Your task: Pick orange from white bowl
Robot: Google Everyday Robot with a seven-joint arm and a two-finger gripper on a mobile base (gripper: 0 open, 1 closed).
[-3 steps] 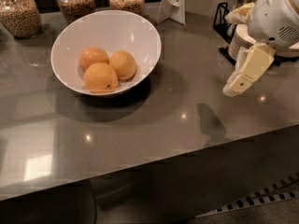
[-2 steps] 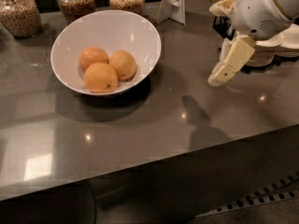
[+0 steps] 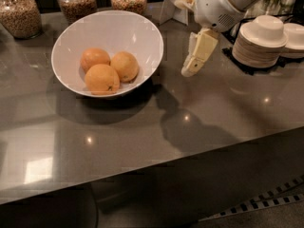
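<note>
Gripper point(image 3: 189, 70) hangs over the counter point(image 3: 223, 108), just right of the bowl point(image 3: 71, 32) and clear of its rim. It carries nothing; it is fully open. Orange point(image 3: 125, 65) lies in the bowl, rightmost of three, against its neighbours point(image 3: 101, 79). Advised: clear the rim, then descend from above on its free right side without shoving the neighbours

A single camera looks down at a slant from above the near edge of the surface point(image 3: 142, 141), facing the jars point(image 3: 76, 1) along its far side. It stands fairly close: the white bowl point(image 3: 118, 27) fills the upper left, and the tool point(image 3: 188, 71) hangs just right of that bowl.
</note>
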